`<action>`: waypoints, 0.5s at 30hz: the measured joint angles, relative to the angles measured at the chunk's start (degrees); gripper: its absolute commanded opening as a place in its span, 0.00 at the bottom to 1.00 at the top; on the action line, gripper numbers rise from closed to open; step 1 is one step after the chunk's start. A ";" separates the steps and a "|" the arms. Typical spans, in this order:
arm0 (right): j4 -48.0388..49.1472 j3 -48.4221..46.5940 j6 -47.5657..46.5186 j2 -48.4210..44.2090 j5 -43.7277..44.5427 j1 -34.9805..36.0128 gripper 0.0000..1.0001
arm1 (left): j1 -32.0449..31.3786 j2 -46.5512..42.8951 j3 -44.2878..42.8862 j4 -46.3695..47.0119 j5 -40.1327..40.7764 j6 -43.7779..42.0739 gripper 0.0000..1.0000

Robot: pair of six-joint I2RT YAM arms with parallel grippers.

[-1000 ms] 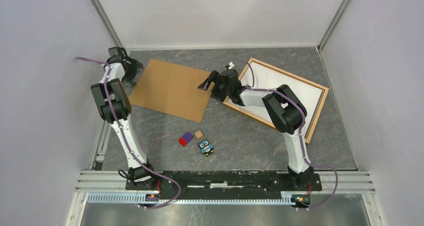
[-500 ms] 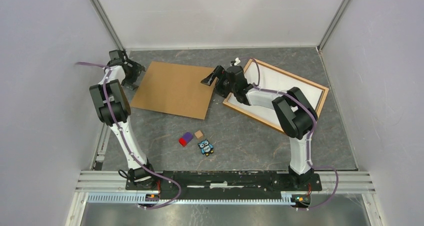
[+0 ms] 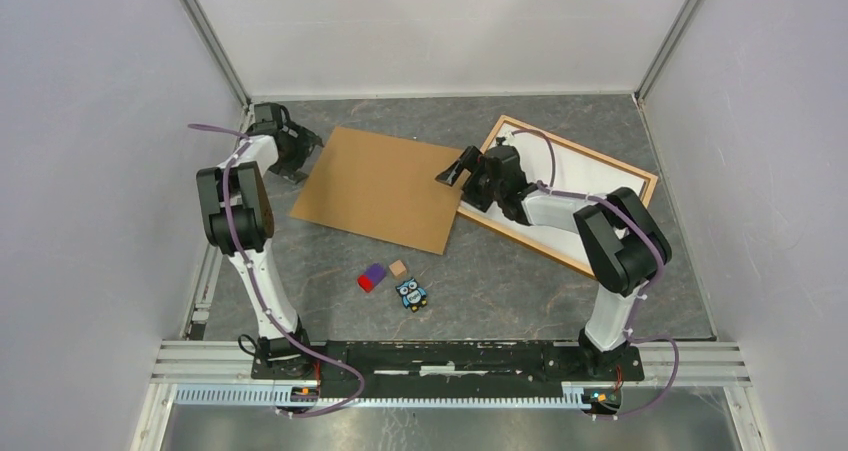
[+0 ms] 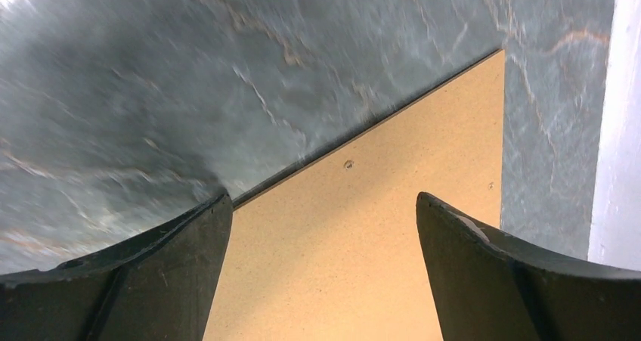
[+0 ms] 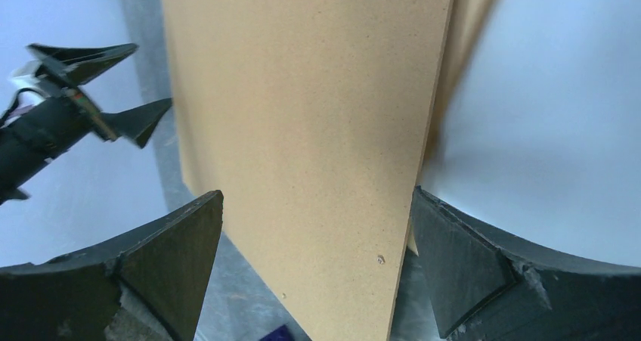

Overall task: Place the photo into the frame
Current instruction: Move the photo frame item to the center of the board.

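Left tool (image 3: pixel 305 159) and right tool (image 3: pixel 455 166) wide open, carrying backing board (image 3: pixel 385 189) between them. We risk board's 3 o'clock edge snagging frame (image 3: pixel 585 149), shoving it.

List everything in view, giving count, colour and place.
backing board: one, brown cardboard, carried between the grippers
frame: one, light-orange wood, right of the board
photo: one, white side up, inside the frame
block: one, red and purple, nearer than the board
cube: one, tan, beside the block
owl figure: one, blue, beside the block
table: one, dark grey marbled
left gripper: one, black, open, over the board's left end
right gripper: one, black, open, at the board's right end
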State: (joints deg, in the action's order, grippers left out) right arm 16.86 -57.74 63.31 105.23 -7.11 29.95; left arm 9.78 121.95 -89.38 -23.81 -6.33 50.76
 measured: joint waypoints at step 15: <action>-19.39 1.20 -24.57 -10.23 6.27 -2.54 0.98 | -5.33 -3.63 3.78 -3.45 -3.56 -4.26 1.00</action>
State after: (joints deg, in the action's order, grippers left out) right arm -2.52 -56.53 38.74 95.00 -0.84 27.42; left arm 4.45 118.32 -85.60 -27.27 -9.89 46.50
